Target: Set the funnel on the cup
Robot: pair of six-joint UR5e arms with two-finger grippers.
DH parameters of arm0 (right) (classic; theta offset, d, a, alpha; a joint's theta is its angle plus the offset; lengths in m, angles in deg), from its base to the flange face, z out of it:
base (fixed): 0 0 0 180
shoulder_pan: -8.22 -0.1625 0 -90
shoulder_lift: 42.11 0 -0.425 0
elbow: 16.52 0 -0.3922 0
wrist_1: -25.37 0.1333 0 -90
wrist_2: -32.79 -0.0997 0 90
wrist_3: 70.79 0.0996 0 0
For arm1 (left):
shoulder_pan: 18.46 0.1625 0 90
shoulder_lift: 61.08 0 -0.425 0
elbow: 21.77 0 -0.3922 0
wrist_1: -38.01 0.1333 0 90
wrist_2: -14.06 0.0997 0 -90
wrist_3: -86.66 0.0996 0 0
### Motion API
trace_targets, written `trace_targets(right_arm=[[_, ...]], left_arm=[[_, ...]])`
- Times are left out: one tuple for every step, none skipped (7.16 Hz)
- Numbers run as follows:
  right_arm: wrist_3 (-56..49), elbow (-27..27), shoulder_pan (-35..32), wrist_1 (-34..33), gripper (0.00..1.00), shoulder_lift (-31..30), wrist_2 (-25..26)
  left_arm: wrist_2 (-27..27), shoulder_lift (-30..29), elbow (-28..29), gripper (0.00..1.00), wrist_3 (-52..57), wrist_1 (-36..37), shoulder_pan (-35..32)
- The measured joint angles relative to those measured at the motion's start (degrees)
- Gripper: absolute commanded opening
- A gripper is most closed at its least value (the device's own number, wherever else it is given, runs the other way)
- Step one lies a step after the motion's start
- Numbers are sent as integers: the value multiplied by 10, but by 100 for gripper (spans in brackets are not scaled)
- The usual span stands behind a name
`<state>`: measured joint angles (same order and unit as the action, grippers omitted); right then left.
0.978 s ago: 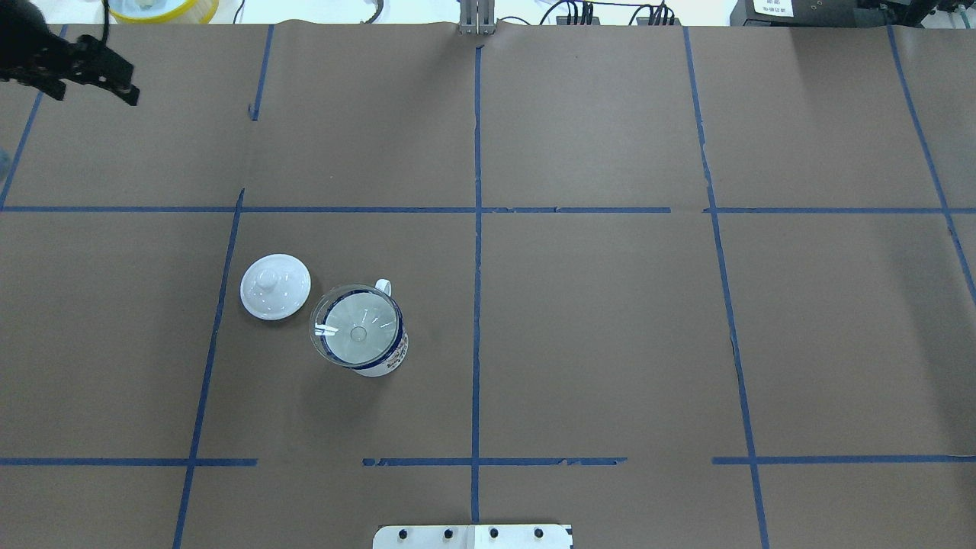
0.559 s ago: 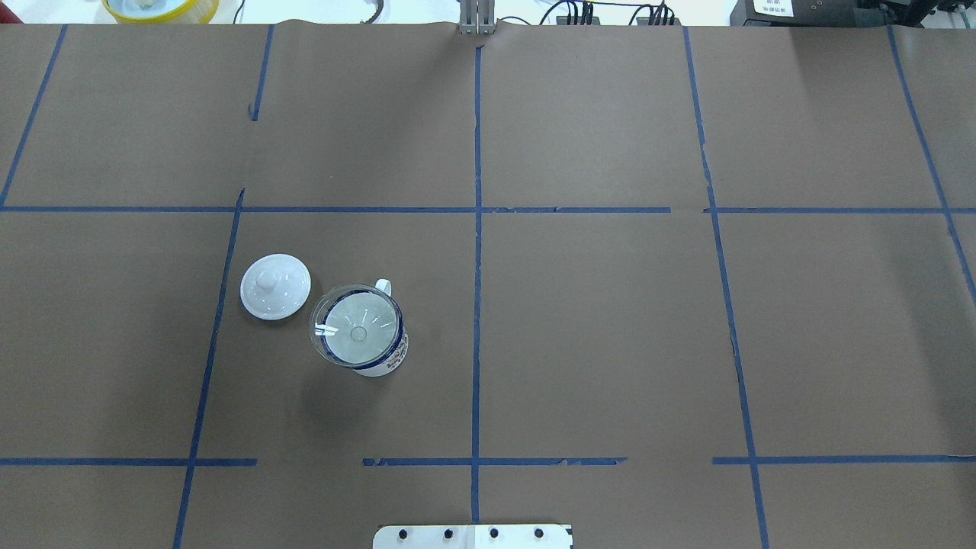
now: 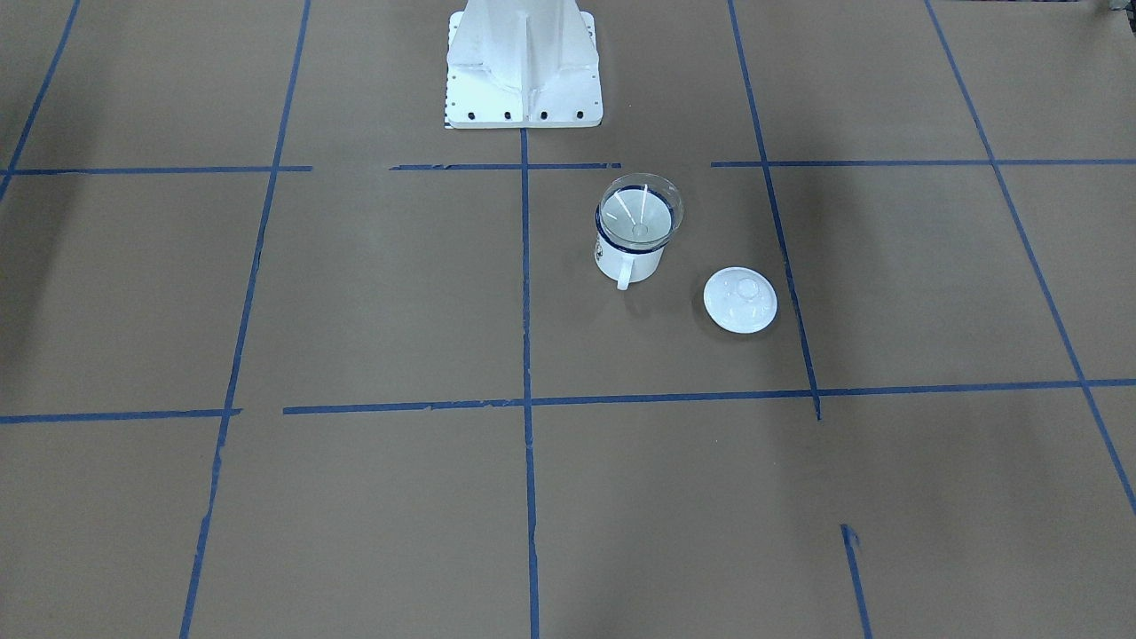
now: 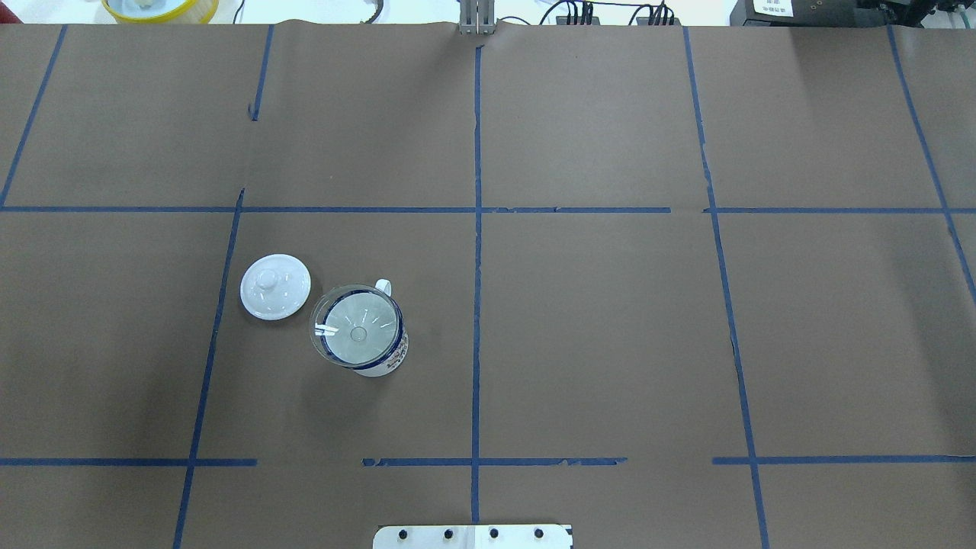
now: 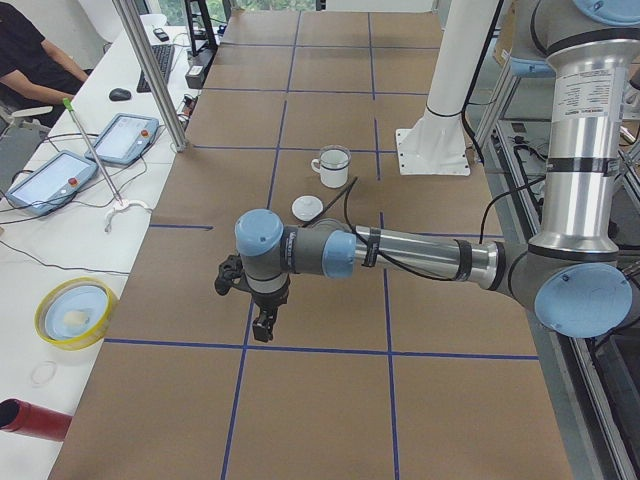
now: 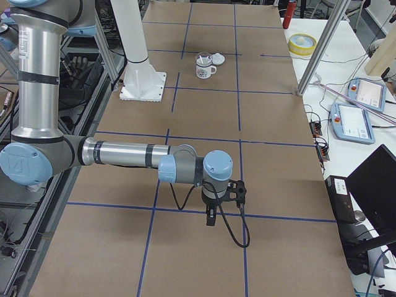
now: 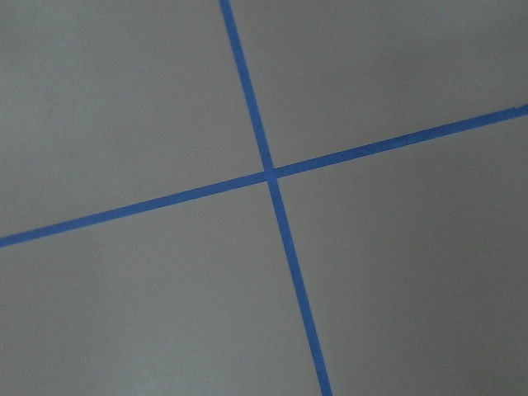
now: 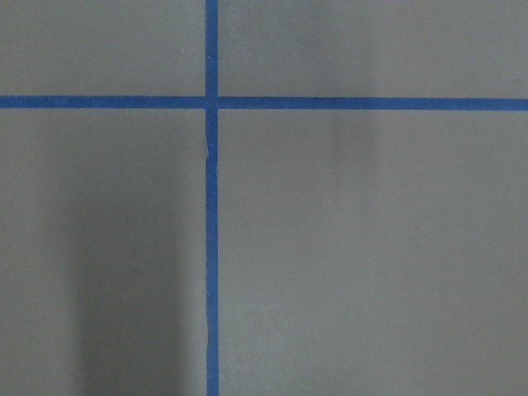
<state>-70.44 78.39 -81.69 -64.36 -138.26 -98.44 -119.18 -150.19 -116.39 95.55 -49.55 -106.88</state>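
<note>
The clear funnel [image 4: 357,329] sits upright in the mouth of the white mug with the dark blue rim [image 4: 383,365], left of the table's middle; its spout points down into the cup. Both also show in the front view, the funnel [image 3: 639,209] on the cup [image 3: 632,263], whose handle points away from the robot. Neither gripper is near them. My left gripper [image 5: 262,325] hangs over the table's left end and my right gripper [image 6: 211,218] over its right end. Both show only in the side views, so I cannot tell if they are open or shut.
A round white knobbed lid [image 4: 275,287] lies on the paper just left of the cup. The robot's white base [image 3: 522,71] stands at the near edge. A yellow bowl [image 4: 160,8] and a metal post [image 5: 150,70] stand off the far left side.
My left gripper, at the overhead view's top-left corner one second ago, has gone out of that view. The funnel, cup and lid have not moved.
</note>
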Motion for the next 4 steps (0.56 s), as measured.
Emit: trace_targets(right_arm=[[0, 0, 0, 0, 100, 0, 0], [0, 0, 0, 0, 100, 0, 0], [0, 0, 0, 0, 100, 0, 0], [0, 0, 0, 0, 100, 0, 0]], left_arm=[[-8, 2, 9, 100, 1, 0, -3], [-10, 2, 13, 100, 0, 1, -4], [-11, 2, 14, 100, -1, 2, -4], [-11, 2, 13, 100, -2, 3, -6]])
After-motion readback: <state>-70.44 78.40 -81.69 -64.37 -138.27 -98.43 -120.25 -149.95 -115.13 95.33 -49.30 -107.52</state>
